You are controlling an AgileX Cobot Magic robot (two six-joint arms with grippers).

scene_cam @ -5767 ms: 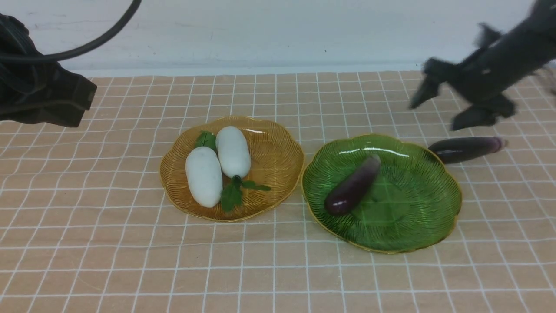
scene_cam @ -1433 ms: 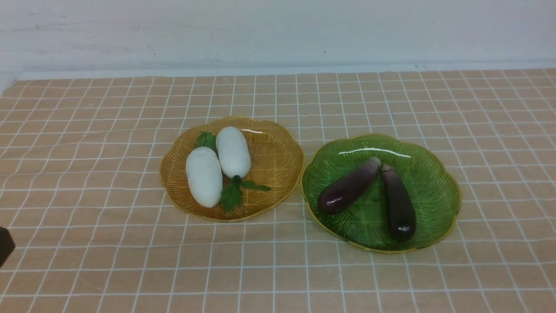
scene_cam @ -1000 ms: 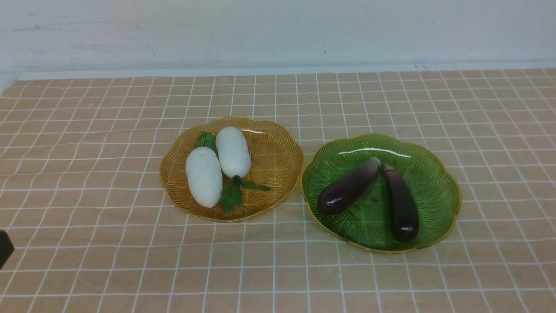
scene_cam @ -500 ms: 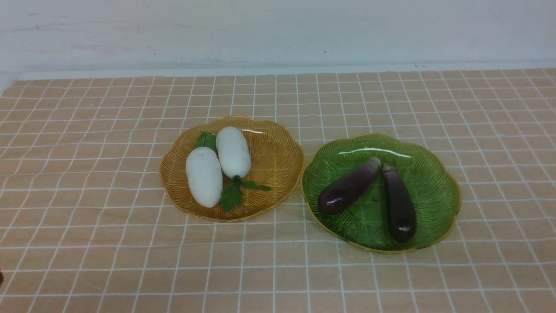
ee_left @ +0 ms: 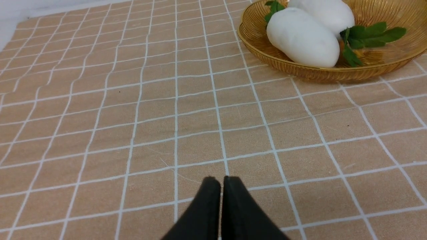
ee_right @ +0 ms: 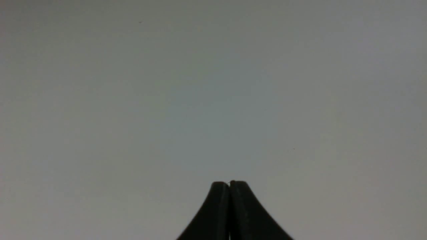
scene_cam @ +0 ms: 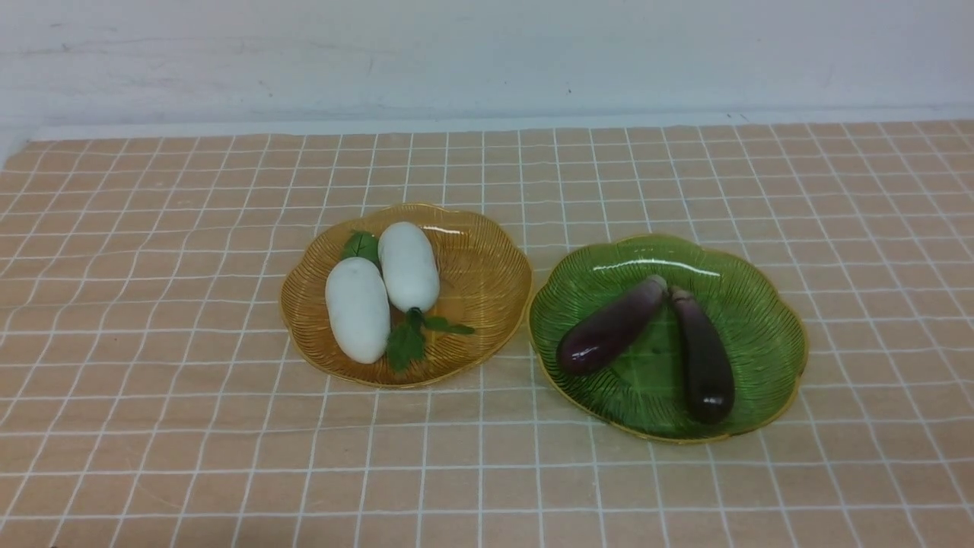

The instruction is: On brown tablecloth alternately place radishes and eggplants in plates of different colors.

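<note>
Two white radishes (scene_cam: 358, 308) (scene_cam: 409, 265) with green tops lie side by side in the amber-yellow plate (scene_cam: 487, 281). Two dark purple eggplants (scene_cam: 611, 326) (scene_cam: 704, 358) rest in the green plate (scene_cam: 753, 312) to its right, stem ends touching. Both plates sit on the brown tablecloth (scene_cam: 190, 426). Neither arm shows in the front view. My left gripper (ee_left: 222, 179) is shut and empty, low over the cloth, well short of the amber plate (ee_left: 320, 71) and a radish (ee_left: 302, 38). My right gripper (ee_right: 229, 182) is shut and empty, facing a plain grey surface.
A white wall (scene_cam: 487, 53) runs along the far edge of the cloth. The cloth is slightly wrinkled on the left side (scene_cam: 91, 251).
The dark tip of the left arm at the front view's lower left edge has slipped out of view. Plates, radishes and eggplants have not moved over the last second.
</note>
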